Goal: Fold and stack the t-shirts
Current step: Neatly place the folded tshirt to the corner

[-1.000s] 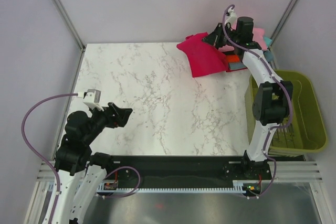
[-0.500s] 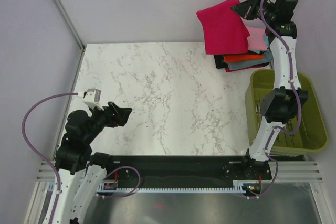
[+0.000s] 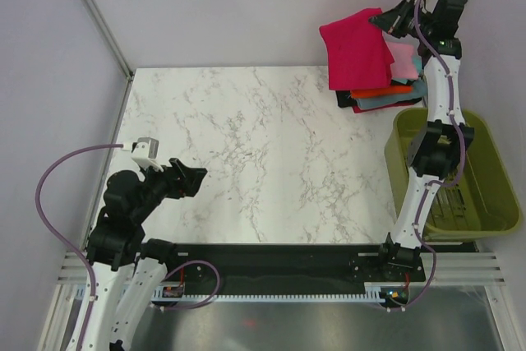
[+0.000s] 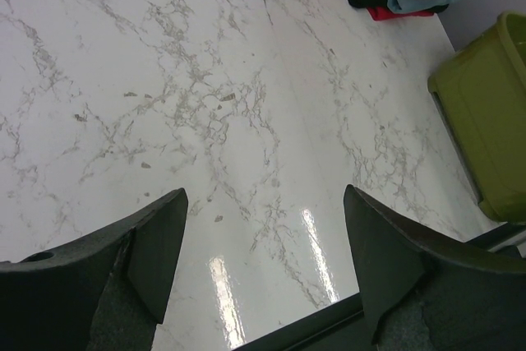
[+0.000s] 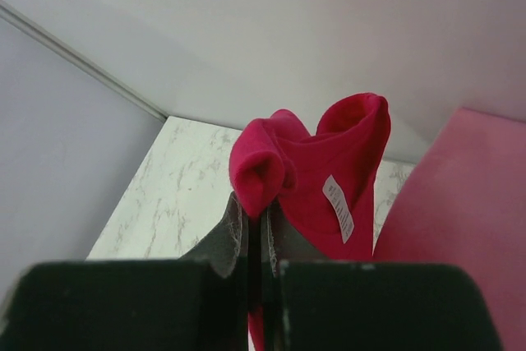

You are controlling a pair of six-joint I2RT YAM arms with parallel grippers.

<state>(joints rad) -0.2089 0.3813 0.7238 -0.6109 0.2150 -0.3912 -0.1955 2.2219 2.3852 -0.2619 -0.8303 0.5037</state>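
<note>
Against the picture of one second ago, the right gripper (image 3: pixel 388 20) has risen from low beside the stack and now holds the crimson-red t-shirt (image 3: pixel 357 51) up in the air at the far right. In the last half second it has moved only a little to the right, and the cloth now hangs more over the left part of the stack. In the right wrist view the two fingers of this gripper (image 5: pixel 259 228) are pressed together on a rolled fold of the red cloth (image 5: pixel 320 162), and a small white label (image 5: pixel 339 207) shows on the fabric. The left gripper (image 3: pixel 193 178) has not moved: it hovers over the near left part of the tabletop (image 3: pixel 246 137) with its fingers spread wide and nothing between them (image 4: pixel 263 244).

The stack lies at the far right corner of the tabletop. The pink t-shirt (image 3: pixel 403 59) is on top, partly covered by the hanging red one; under it are the orange t-shirt (image 3: pixel 382 90), the teal-grey t-shirt (image 3: pixel 396 99) and, at the left edge, the black t-shirt (image 3: pixel 343 98). I cannot tell if the red cloth touches the pink one.

The olive-green basket (image 3: pixel 485 162) stands to the right, nearer than the stack, and the right arm crosses over it, hiding part of its left wall.
</note>
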